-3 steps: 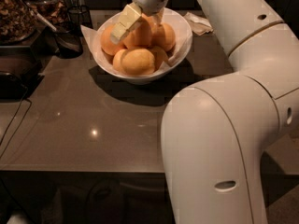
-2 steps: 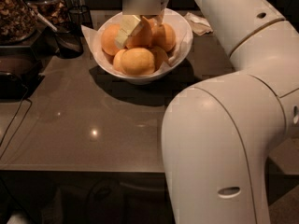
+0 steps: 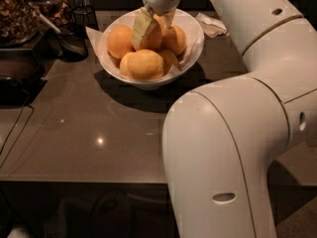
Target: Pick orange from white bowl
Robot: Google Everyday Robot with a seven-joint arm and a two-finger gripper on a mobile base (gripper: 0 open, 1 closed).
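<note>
The white bowl (image 3: 190,46) stands at the back of the dark table and holds several oranges. My gripper (image 3: 154,23) hangs down into the bowl from the arm's wrist above. Its pale fingers (image 3: 140,28) stand apart on either side of the top orange (image 3: 154,36), which rests on the pile. A large orange (image 3: 144,64) lies at the front of the bowl and another orange (image 3: 120,41) at the left. My white arm (image 3: 233,133) fills the right half of the view.
A dark mesh cup (image 3: 73,42) with a spoon stands left of the bowl. A container of dark snacks (image 3: 17,14) is at the far left, with a black tray (image 3: 15,81) below it. A crumpled napkin (image 3: 213,26) lies right of the bowl.
The gripper has hardly moved, but its fingers have closed in around the top orange instead of standing wide open.
</note>
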